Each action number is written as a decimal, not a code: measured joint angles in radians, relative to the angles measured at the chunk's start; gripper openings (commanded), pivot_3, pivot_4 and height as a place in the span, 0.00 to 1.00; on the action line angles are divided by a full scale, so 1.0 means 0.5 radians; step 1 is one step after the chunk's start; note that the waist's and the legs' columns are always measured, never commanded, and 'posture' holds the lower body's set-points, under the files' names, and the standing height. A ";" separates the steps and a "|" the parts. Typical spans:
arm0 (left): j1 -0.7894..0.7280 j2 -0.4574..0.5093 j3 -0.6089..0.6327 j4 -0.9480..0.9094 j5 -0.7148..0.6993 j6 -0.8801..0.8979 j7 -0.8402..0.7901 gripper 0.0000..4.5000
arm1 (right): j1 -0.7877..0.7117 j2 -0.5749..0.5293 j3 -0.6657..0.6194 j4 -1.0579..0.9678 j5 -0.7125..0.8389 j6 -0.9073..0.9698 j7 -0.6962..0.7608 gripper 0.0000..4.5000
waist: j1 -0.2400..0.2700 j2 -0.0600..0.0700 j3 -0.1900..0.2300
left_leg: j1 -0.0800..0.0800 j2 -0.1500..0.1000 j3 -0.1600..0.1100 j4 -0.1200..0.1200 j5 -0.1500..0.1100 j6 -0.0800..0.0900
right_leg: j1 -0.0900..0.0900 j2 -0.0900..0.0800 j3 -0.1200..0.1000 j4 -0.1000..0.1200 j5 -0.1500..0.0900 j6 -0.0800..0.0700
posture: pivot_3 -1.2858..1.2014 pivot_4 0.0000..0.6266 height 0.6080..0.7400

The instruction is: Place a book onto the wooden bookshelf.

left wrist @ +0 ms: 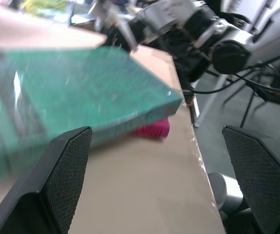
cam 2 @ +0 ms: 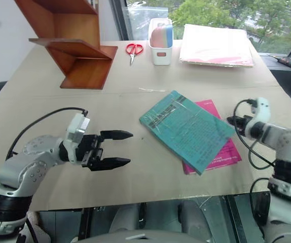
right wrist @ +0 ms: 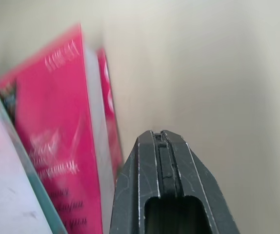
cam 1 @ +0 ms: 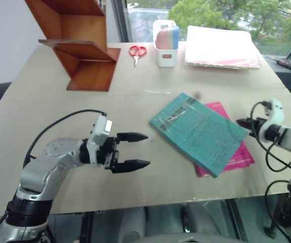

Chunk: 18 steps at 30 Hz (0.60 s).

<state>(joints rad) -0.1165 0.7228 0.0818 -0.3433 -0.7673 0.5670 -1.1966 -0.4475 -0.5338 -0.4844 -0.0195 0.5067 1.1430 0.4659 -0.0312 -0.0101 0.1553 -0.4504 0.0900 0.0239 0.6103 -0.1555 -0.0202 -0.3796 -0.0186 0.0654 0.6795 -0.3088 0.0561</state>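
The thick teal-green book [cam 1: 200, 132] lies flat in the middle of the table, resting partly on a thinner magenta-pink book [cam 1: 234, 157]. My left gripper [cam 1: 141, 150] hovers open to the left of the teal book, pointing at it, nothing between its fingers. In the left wrist view the book's edge [left wrist: 106, 92] fills the space ahead of the two fingers [left wrist: 67, 170]. My right gripper [cam 1: 241, 122] is shut and empty, just right of the book's far right edge. The wooden bookshelf [cam 1: 79, 45] stands at the table's far left corner.
Red-handled scissors [cam 1: 137, 52], a white holder with a pink and blue item [cam 1: 166, 43], and a stack of white and pink folders [cam 1: 221, 46] line the table's back edge. The table's front edge [cam 1: 150, 205] runs close below both arms.
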 measured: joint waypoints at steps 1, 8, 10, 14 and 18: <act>0.041 -0.036 0.004 -0.016 -0.043 0.044 0.057 1.00 | 0.084 -0.059 -0.007 -0.131 0.007 -0.088 0.039 0.01 | 0.011 0.001 0.001 | 0.000 0.000 0.000 0.000 0.000 0.000 | 0.000 0.000 0.000 -0.001 0.000 0.000 | 0.52 0.24 1.00; 0.062 -0.191 0.006 -0.007 -0.158 0.209 0.335 1.00 | 0.529 -0.270 -0.036 -0.595 0.004 -0.532 0.285 0.47 | 0.028 0.000 0.000 | 0.004 0.000 -0.001 0.001 0.000 0.000 | 0.002 0.001 0.000 0.002 0.000 0.000 | 0.52 0.24 1.00; 0.039 -0.210 -0.033 0.012 -0.115 0.206 0.361 1.00 | 0.684 -0.271 -0.122 -0.792 0.123 -0.580 0.384 0.67 | 0.033 0.000 0.000 | 0.004 0.000 -0.001 0.002 0.000 0.000 | 0.002 0.001 0.000 0.002 0.000 0.000 | 0.52 0.24 1.00; -0.021 -0.243 -0.101 0.080 -0.076 0.208 0.369 1.00 | 1.064 -0.273 -0.246 -1.266 0.394 -0.595 0.556 1.00 | 0.045 -0.002 -0.001 | 0.003 0.000 -0.003 0.001 0.000 0.000 | 0.004 0.001 -0.002 -0.001 0.000 0.000 | 0.52 0.24 1.00; -0.086 -0.235 -0.126 0.124 -0.076 0.290 0.376 1.00 | 1.447 -0.291 -0.299 -1.548 0.413 -0.736 0.675 1.00 | 0.035 -0.003 -0.001 | 0.003 -0.001 -0.002 0.003 0.000 0.000 | 0.004 0.000 0.000 0.000 0.000 0.000 | 0.52 0.24 1.00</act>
<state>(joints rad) -0.1596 0.6055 0.0187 -0.2814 -0.8054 0.7119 -1.0088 0.2759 -0.6791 -0.6340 -0.7933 0.7134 0.7749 0.8036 -0.0136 -0.0115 0.1549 -0.4490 0.0895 0.0230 0.6118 -0.1555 -0.0203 -0.3778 -0.0186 0.0653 0.6795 -0.3089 0.0563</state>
